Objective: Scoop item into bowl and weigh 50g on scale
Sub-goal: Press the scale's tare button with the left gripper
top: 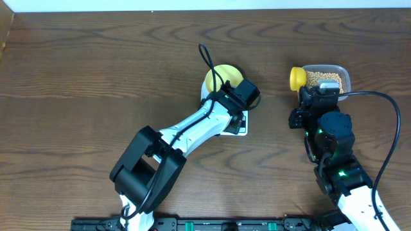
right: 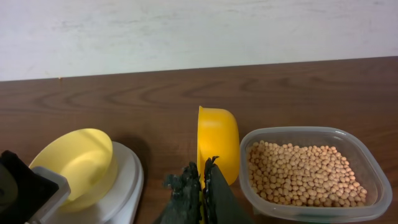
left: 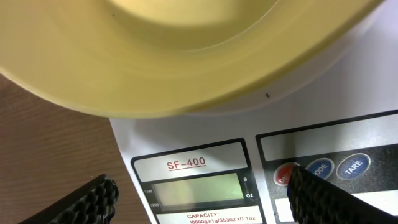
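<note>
Bowl [right: 81, 162]: pale yellow, plain. Scale [left: 348, 93]: white body, grey-green display [left: 196, 188], one red button [left: 283, 173], two blue buttons [left: 353, 165] (model lettering in red). Scoop [right: 217, 140]: bright yellow. Beans [right: 305, 177]: tan-beige. Tub [right: 376, 186]: clear. Table [top: 96, 64]: dark brown, wood-grain pattern.

White-and-black left arm [top: 192, 128] ends in a textured black end effector [left: 205, 196].

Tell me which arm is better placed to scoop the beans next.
Right. The right gripper is shut on the yellow scoop beside the tub of beans; the left gripper hangs open over the scale.
</note>
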You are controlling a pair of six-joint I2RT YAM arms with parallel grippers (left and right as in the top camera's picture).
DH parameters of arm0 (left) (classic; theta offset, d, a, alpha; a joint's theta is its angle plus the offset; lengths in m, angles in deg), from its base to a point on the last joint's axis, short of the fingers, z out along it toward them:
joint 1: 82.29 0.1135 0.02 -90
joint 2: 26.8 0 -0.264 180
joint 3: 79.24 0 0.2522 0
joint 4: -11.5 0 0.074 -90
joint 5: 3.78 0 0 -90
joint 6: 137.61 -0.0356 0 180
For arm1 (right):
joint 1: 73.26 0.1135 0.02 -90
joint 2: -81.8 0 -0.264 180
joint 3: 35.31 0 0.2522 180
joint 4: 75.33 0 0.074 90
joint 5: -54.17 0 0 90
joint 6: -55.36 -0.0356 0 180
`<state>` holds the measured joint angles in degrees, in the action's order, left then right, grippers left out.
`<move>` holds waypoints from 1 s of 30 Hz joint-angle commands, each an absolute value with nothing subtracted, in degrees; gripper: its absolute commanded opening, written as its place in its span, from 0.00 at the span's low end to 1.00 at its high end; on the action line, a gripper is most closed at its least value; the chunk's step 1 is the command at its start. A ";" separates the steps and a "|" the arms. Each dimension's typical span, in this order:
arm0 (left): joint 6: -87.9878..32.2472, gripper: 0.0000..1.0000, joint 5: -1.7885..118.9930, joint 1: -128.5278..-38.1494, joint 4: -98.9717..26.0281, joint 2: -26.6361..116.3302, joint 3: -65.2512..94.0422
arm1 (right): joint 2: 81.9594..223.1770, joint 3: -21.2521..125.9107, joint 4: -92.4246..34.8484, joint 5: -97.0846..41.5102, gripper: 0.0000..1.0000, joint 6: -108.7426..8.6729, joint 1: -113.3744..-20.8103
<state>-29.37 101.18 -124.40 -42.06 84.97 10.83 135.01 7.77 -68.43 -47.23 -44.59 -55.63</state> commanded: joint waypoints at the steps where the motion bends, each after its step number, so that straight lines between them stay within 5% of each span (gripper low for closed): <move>1: -28.60 0.89 102.14 -124.09 -41.99 86.08 10.48 | 135.07 8.71 -68.36 -47.45 0.01 -43.78 -55.69; 30: -28.65 0.89 101.99 -122.30 -42.32 86.76 10.48 | 135.07 8.71 -68.43 -47.45 0.01 -43.78 -55.69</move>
